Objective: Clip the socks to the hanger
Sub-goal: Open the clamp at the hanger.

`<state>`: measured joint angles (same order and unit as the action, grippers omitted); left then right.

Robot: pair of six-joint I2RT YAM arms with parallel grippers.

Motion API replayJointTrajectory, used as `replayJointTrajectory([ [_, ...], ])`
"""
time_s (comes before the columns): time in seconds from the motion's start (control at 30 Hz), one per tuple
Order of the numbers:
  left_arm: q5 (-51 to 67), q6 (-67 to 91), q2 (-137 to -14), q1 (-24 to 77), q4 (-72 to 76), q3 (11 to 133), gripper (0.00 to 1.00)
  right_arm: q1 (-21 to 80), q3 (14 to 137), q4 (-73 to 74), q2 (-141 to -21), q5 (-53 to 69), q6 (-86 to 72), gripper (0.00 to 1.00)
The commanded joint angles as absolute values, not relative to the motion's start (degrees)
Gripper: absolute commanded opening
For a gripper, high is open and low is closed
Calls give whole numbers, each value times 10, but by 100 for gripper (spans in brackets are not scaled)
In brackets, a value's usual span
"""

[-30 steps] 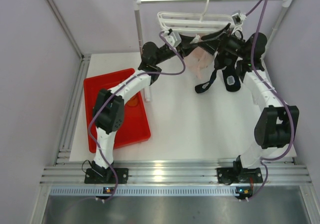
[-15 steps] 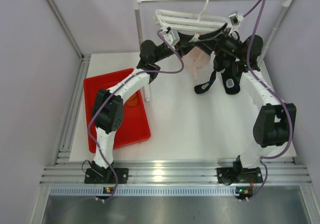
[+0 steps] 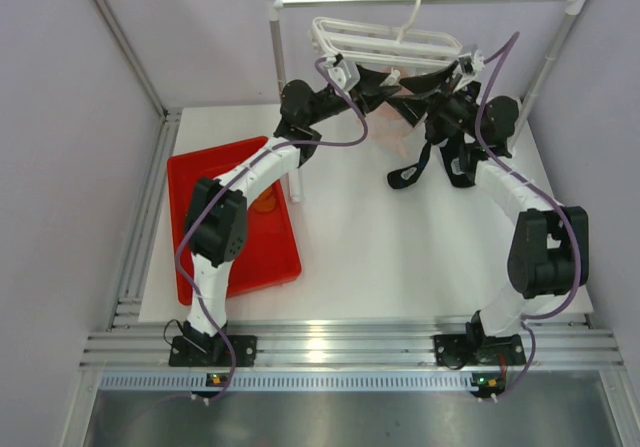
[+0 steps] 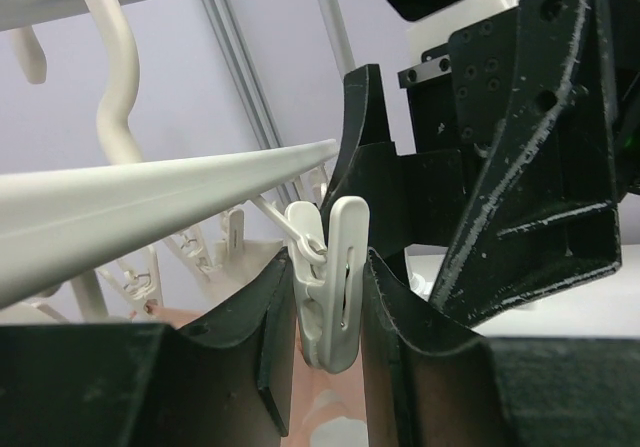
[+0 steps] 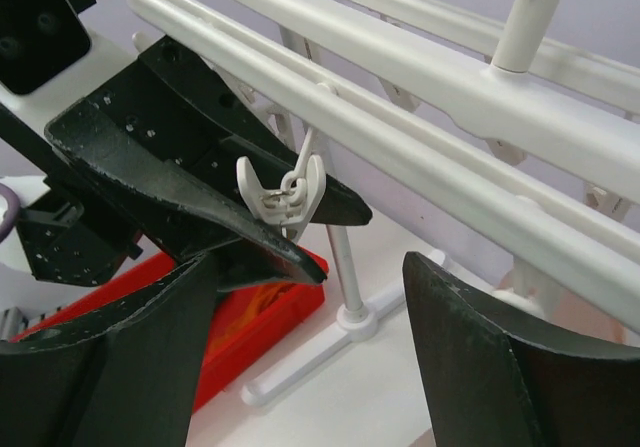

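Note:
The white hanger (image 3: 385, 39) hangs by its hook from the metal rail, with small clips dangling under its frame (image 5: 400, 97). My left gripper (image 3: 395, 85) is raised under the hanger. In the left wrist view its fingers (image 4: 325, 259) press both sides of one white clip (image 4: 335, 297). The same clip (image 5: 290, 192) shows in the right wrist view between the left fingers. My right gripper (image 3: 432, 85) faces the clip from the other side. It is open and empty (image 5: 305, 267). One orange sock (image 3: 263, 202) lies in the red tray (image 3: 205, 177). The teal socks are out of view.
Pale pink socks (image 3: 400, 119) hang from the hanger below both grippers. Long black socks (image 3: 412, 170) hang at the right. The rail stand's white post (image 3: 280, 97) and foot (image 5: 350, 327) stand beside the tray. Purple walls close in on both sides.
My right gripper has turned slightly near the clip under the hanger. The hanger has shifted slightly. My left gripper stays at the clip.

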<state>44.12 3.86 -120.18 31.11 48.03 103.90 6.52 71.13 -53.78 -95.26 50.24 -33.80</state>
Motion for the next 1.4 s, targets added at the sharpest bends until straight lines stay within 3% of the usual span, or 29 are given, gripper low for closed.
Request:
replayJointTrajectory([
  [0.0,480,55,-1208,318,487,1055,0,72,693,-612,-910,483,-275,75],
  [0.67,493,50,-1221,318,500,1058,0,85,693,-664,-906,465,-266,73],
  [1.37,503,53,-1215,320,519,1044,0,103,693,-607,-918,400,-289,59],
])
